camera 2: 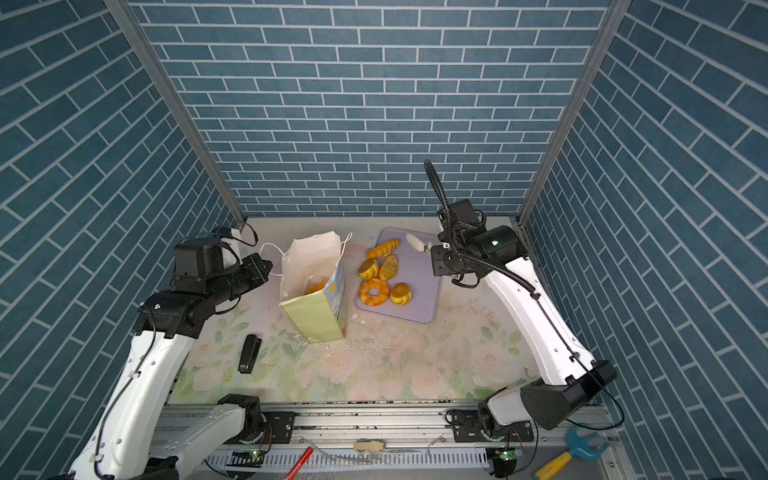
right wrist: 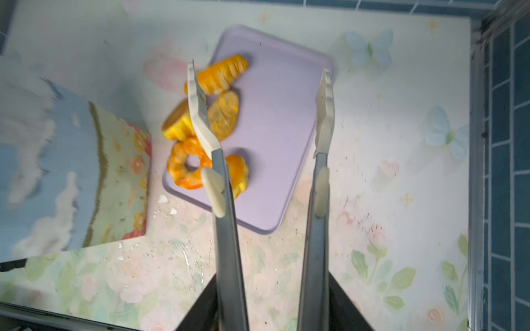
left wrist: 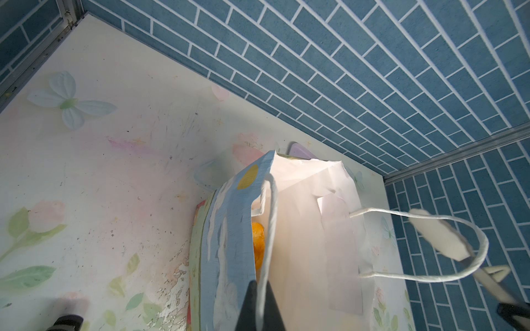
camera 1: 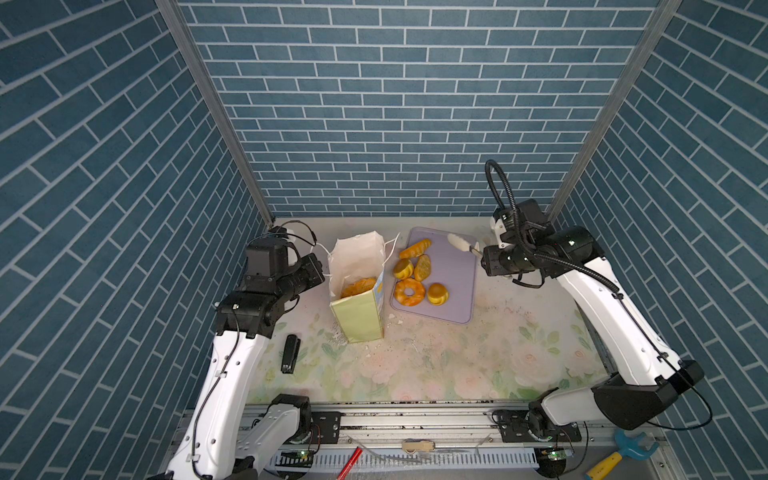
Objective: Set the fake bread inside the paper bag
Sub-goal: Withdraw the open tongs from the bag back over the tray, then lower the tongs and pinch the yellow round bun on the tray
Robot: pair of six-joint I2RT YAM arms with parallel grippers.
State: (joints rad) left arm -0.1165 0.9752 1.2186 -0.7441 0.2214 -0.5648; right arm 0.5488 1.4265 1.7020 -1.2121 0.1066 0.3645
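Observation:
The paper bag stands upright and open at centre-left, with fake bread inside it. My left gripper is shut on the bag's white cord handle at its left rim. Several more pieces of fake bread lie on the lilac tray: a long loaf, a ring doughnut and round buns. My right gripper holds metal tongs. Their white tips hang spread apart above the tray's far side, with nothing between them.
A black stapler lies on the floral mat near the left arm. White crumbs are scattered between bag and tray. A blue-and-yellow toy wrench and a red pen lie on the front rail. Brick-patterned walls close three sides.

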